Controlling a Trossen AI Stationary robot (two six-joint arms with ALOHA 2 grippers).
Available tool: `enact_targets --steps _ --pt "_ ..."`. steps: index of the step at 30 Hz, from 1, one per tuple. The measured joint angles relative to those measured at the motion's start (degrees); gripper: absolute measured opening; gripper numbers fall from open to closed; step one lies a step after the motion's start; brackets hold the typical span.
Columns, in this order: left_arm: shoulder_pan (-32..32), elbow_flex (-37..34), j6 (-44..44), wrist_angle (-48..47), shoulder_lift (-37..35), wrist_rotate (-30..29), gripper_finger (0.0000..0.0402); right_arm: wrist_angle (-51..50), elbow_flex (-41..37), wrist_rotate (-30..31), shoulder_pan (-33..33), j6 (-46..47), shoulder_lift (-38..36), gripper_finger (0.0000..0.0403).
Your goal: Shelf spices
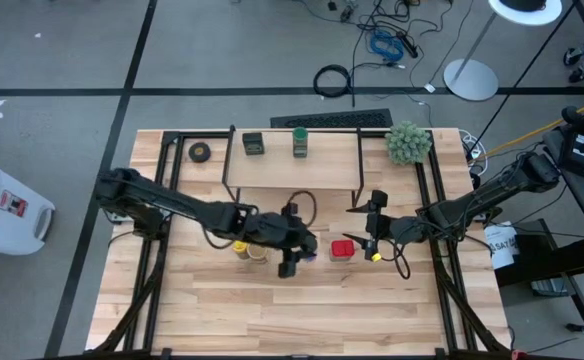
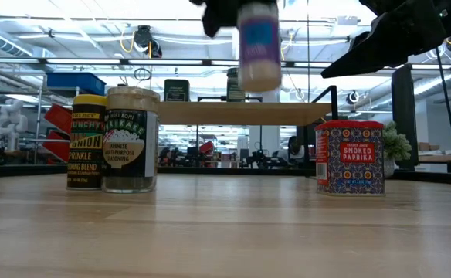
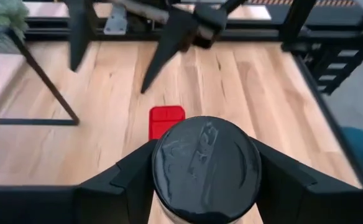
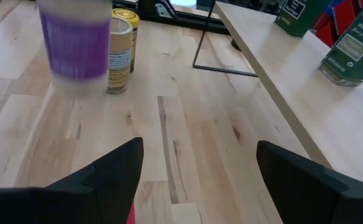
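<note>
Two spices stand on the shelf so far, by my count: the dark boxy tin and the green-lidded jar, both on the wooden top board toward its far edge. One more is on its way, I judge: my left gripper pinches the black-lidded jar between its fingers and holds it clear of the table, in front of the shelf. On the table, the yellow-lidded jar and the tan-lidded jar stand side by side, almost touching, near the left arm, and the red square tin sits apart from them, just beside my right gripper, whose fingers are spread with nothing between them. That leaves four containers to shelve, counting the one in the air.
</note>
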Motion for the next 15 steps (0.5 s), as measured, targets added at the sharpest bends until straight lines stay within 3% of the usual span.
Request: enact_targets --steps 15 --pt "0.1 0.0 1.4 8.9 9.4 0.0 0.0221 0.3 0.0 -0.2 0.1 -0.1 -2.3 0.0302"
